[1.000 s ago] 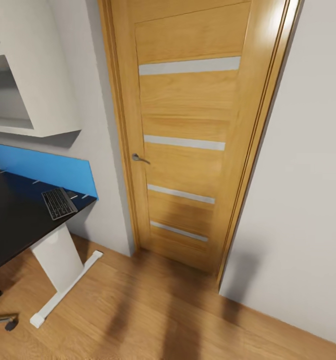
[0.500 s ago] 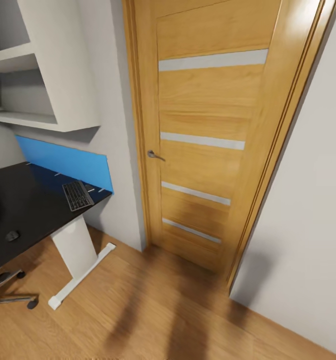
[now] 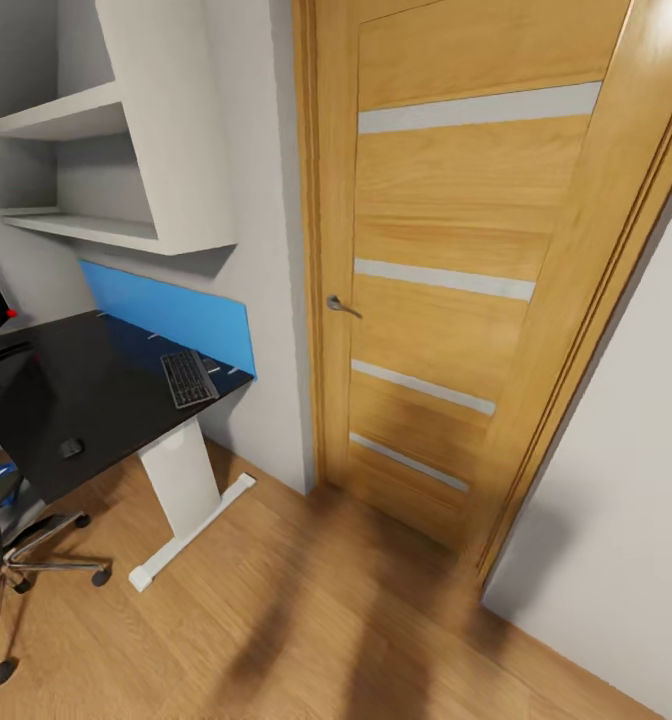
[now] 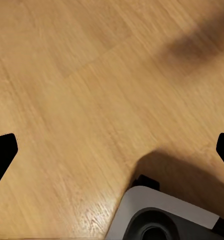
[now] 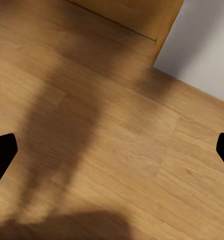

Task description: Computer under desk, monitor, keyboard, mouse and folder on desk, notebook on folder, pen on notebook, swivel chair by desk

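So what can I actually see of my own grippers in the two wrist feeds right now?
Little. The left gripper shows as two flat black fingertips at the picture's side edges, blunt and unmarked; the right gripper looks the same, black tips over oak floor. No cables or markings are visible. The left wrist feed also shows a rounded pale grey and black part of the robot's base.
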You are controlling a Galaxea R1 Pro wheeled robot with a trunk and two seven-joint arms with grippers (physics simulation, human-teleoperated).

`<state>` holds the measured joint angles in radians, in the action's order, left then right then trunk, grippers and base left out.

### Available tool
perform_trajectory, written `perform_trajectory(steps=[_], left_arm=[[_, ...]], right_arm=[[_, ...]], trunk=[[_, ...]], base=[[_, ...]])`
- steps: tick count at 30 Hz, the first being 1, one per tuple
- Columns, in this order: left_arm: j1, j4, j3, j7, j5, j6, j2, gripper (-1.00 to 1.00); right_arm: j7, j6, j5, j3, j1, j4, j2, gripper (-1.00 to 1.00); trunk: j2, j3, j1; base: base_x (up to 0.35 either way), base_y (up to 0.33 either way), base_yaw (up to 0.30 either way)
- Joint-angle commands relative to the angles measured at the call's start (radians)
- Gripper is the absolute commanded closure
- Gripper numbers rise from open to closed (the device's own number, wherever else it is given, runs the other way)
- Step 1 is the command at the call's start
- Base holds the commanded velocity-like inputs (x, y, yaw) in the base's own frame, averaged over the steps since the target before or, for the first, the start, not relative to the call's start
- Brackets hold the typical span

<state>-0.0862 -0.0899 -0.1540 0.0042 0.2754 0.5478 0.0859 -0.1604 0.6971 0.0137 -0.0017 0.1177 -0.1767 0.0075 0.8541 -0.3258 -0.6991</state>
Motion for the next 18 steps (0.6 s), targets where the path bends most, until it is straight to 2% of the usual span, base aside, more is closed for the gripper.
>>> perform_trajectory(steps=[1,18], left_arm=[[-0.001,0.001,-0.003,0.000,-0.001,0.003,0.000,-1.00],[-0.001,0.001,-0.001,0.000,-0.002,0.003,-0.002,-1.00]], right_arm=[[-0.004,0.002,0.002,0.000,0.000,0.000,0.000,-1.00],[-0.001,0.002,0.003,0.000,0.000,0.000,0.000,-1.00]], trunk=[[0.001,-0.002,0.000],[0.001,-0.020,0.000]], base=[[0.000,0.000,0.216],[0.000,0.000,0.217]])
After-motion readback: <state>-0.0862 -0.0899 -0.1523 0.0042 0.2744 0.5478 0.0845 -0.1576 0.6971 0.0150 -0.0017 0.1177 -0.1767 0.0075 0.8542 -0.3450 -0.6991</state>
